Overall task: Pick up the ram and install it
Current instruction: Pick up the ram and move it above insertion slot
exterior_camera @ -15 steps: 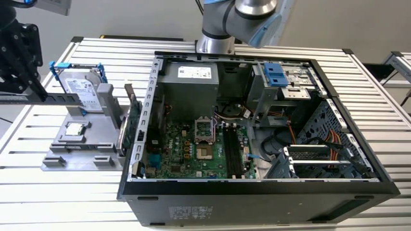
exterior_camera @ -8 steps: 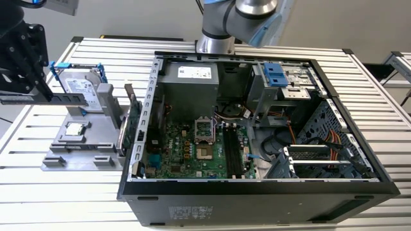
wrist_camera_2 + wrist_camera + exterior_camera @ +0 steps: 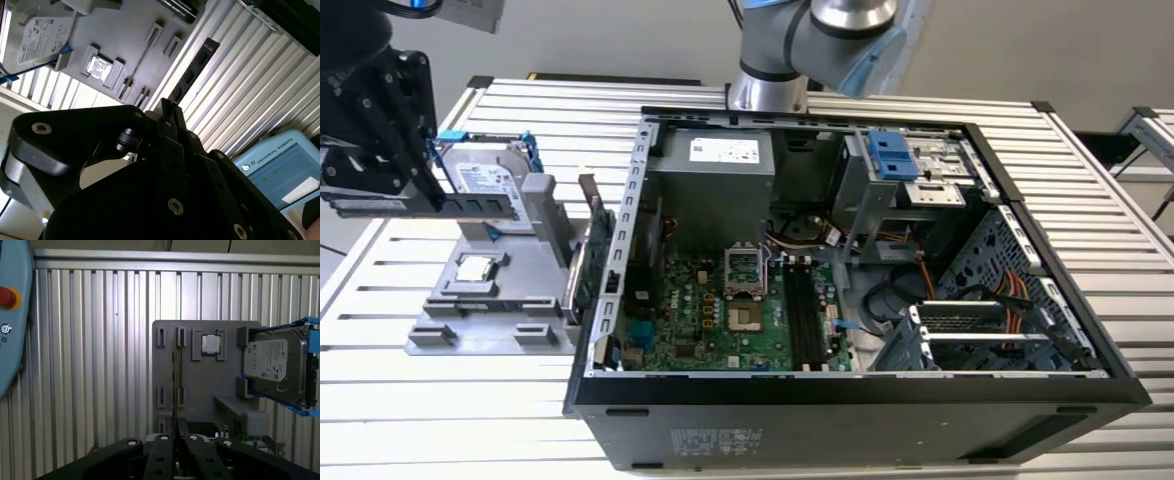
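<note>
- The open computer case [image 3: 854, 388] lies on its side on the slatted table [image 3: 1121, 255], with the motherboard [image 3: 707, 320] facing up and the long black memory slots [image 3: 803, 320] bare beside the processor socket.
- To the exterior view's left of the case sits a gray holder [image 3: 467, 335]. Between the holder and the slots are a green expansion card [image 3: 596, 255], standing on edge, and the case's side wall.
- A pale blue teach pendant [image 3: 280, 170] lies on the slats, seen past the fingers in the second wrist view.
- The black gripper [image 3: 430, 195] is up over the holder, well apart from the case, and its fingers [image 3: 172, 125] are pressed together on the ram [image 3: 478, 201], pinching the flat faces.
- The ram pokes out beyond the fingertips as a long dark strip (edge-on and thin as a line in the first wrist view, [image 3: 175, 380]). It hangs level in front of the hard drive [image 3: 491, 180].
- The holder carries that silver hard drive in its blue-trimmed frame, propped up at a tilt, and a small square processor chip [image 3: 478, 268] lies flat in its own pocket.
- One pair of the holder's narrow slots [image 3: 161, 337] holds another ram stick; the other pair looks vacant.
</note>
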Available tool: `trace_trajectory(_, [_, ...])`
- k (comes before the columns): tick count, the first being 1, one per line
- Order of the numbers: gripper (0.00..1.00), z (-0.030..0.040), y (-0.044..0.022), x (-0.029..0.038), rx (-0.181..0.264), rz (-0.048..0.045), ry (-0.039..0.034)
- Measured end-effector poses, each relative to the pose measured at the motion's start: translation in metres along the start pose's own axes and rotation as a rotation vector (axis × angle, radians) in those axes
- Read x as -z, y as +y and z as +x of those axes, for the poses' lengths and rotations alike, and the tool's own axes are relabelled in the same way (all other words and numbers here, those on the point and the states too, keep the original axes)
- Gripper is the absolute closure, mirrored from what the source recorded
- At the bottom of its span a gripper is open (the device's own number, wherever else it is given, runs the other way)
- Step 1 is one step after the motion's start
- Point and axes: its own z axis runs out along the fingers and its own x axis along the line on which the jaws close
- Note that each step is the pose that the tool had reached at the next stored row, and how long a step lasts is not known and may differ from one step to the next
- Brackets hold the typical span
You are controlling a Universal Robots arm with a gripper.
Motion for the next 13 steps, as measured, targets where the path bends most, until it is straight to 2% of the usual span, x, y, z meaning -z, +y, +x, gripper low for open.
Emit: trace_trajectory(13, [1.0,-0.0002,-0.0203,0.0002,0.007,-0.0004,0.0001])
